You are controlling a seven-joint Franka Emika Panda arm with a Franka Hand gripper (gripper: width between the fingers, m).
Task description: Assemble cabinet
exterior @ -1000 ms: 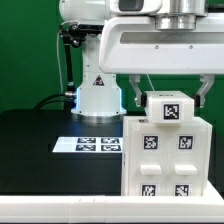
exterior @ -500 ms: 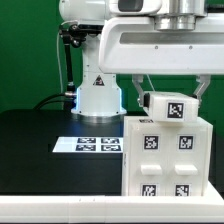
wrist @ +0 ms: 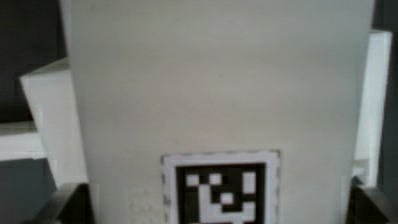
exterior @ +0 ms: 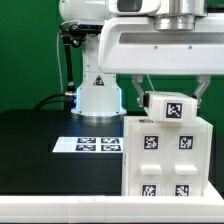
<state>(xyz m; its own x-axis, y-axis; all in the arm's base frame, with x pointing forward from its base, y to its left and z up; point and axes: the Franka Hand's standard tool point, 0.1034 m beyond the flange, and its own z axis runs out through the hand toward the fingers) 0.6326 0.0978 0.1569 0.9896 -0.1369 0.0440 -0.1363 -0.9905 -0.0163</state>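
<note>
The cabinet is a large white box with several black-and-white tags on its front, standing on the black table at the exterior view's right. A small white tagged block sits on top of it, slightly tilted. My gripper hangs straight above the cabinet with a finger on each side of this block and looks shut on it. In the wrist view the block fills the space between the two dark fingertips of the gripper, with its tag near them.
The marker board lies flat on the black table to the left of the cabinet. The arm's white base stands behind it. A green backdrop closes the far side.
The small block between my fingers has turned slightly, so its tag now sits tilted. The cabinet and the marker board have not moved.
</note>
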